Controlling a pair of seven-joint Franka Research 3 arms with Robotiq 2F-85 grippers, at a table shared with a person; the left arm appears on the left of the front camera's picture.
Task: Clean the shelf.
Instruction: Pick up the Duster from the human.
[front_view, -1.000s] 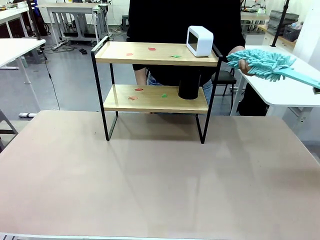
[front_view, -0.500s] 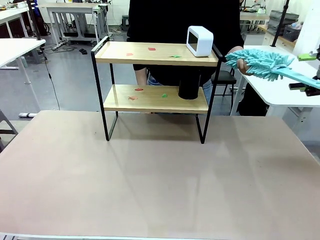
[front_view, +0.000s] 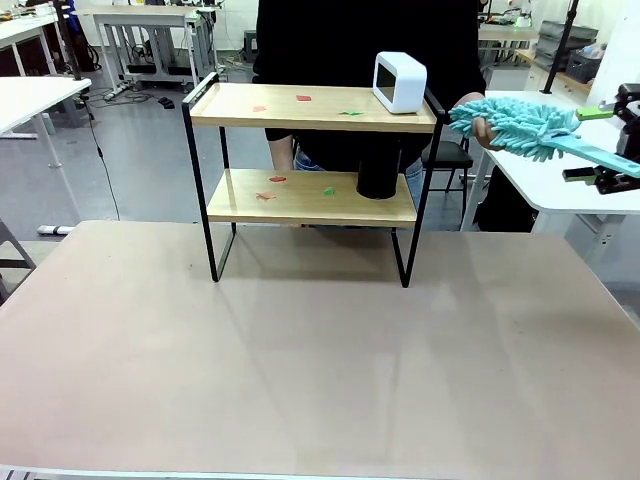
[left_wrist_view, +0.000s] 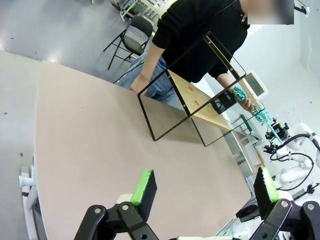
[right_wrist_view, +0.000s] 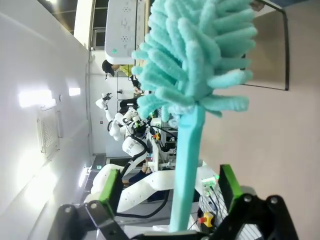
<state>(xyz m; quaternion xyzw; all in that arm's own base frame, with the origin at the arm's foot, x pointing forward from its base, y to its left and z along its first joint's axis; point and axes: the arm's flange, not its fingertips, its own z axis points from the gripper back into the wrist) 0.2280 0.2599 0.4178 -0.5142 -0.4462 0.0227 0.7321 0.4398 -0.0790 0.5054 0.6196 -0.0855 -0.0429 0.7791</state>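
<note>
front view: open tabletop (front_view: 320, 370) before shelf (front_view: 300, 118)

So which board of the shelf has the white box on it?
The top board of the shelf: the white box stands at its right end. The bottom board carries a black cylinder instead.

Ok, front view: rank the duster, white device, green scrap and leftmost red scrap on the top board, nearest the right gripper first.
1. duster: handle between the right gripper's open fingers.
2. white device: right end of the shelf's top board.
3. green scrap: left of the device.
4. leftmost red scrap: board's left part.
</note>
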